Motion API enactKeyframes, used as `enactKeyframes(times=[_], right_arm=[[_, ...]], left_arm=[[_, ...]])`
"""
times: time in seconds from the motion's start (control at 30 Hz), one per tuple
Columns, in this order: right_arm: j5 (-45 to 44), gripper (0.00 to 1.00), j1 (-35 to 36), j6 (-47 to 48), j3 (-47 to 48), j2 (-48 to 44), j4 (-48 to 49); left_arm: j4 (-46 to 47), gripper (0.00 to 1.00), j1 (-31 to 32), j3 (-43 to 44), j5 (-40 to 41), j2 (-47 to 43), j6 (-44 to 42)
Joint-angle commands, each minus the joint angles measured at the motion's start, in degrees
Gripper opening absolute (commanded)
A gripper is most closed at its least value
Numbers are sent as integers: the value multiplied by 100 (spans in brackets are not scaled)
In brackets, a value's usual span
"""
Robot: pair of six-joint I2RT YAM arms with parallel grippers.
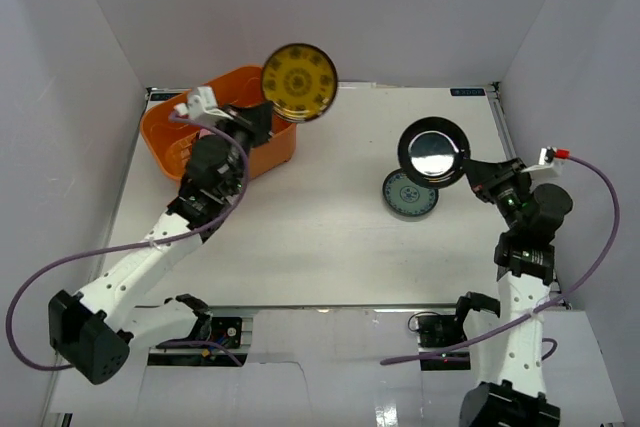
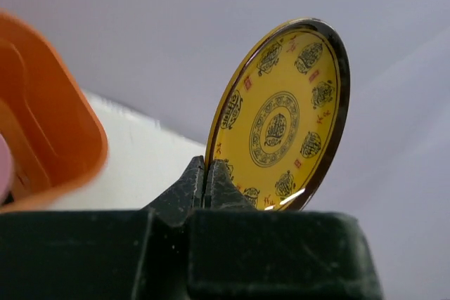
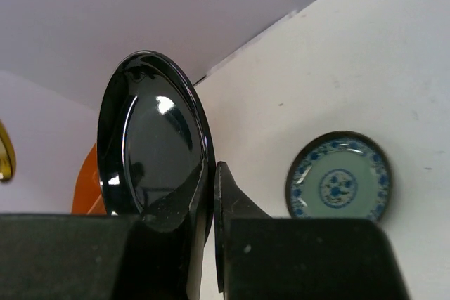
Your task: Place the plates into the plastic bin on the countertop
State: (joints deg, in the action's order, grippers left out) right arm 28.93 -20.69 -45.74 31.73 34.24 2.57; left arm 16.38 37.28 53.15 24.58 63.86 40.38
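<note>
White panels wall in a white countertop; a blue label at its far edge is too small to read. From above, the orange plastic bin sits at the far left corner. The left gripper, reaching across it, is clamped on the rim of the gold-patterned plate, held up beside the bin's far right corner. On the right, the right gripper pinches the glossy black plate raised over the countertop, its edge overlapping the blue-green patterned plate lying flat below. Left wrist view: both jaws are shut on the gold-patterned plate's lower rim. The plate stands on edge, its yellow face ringed with dark medallions and red marks too fine to read, with the bin's rounded corner at left. Right wrist view: the jaws are closed on the glossy black plate's rim, the plate upright, with the blue-green patterned plate flat on the countertop to the right.
</note>
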Motion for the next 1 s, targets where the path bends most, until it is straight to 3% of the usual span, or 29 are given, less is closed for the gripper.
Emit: enactKeyframes(times=[0.0, 0.03, 0.07, 0.27, 0.37, 0.5, 0.53, 0.6, 0.63, 0.7, 0.77, 0.97], right_arm=[[-342, 8, 1265, 90, 562, 354, 745], [-822, 8, 1704, 196, 815, 677, 745], [-1071, 8, 2587, 292, 957, 855, 763], [-2347, 8, 4999, 1040, 2599, 2927, 903], [-2725, 8, 5730, 1303, 3756, 4193, 912], [-2858, 8, 6146, 1444, 5315, 6062, 693], [-3023, 8, 6182, 1453, 5605, 6364, 597], [-3033, 8, 6252, 1445, 6457, 7179, 430], [-3059, 8, 6287, 1445, 6730, 7454, 246], [-3086, 8, 6314, 1445, 7449, 8147, 52], [-3069, 8, 6323, 1427, 7856, 8527, -107], [-2963, 8, 6402, 1313, 9288, 9741, -248]], left_arm=[[-1048, 0, -1478, 249, -561, 56, -251], [-1328, 0, -1869, 292, -881, 153, -146], [-1522, 0, -2526, 510, -1128, 284, -5], [-2271, 0, -3918, 829, -2281, 1190, -4], [-2420, 0, -4079, 768, -2308, 1584, -57], [-2622, 0, -4263, 654, -2588, 2034, 22], [-2623, 16, -4307, 636, -2790, 2078, 49], [-2640, 37, -4439, 636, -2967, 2026, 110], [-2562, 66, -4474, 566, -3046, 1939, 163], [-2491, 82, -4554, 530, -3196, 1528, 233], [-2491, 89, -4571, 469, -3048, 1201, 321], [-2078, 85, -4563, -303, -2396, -715, 619]])
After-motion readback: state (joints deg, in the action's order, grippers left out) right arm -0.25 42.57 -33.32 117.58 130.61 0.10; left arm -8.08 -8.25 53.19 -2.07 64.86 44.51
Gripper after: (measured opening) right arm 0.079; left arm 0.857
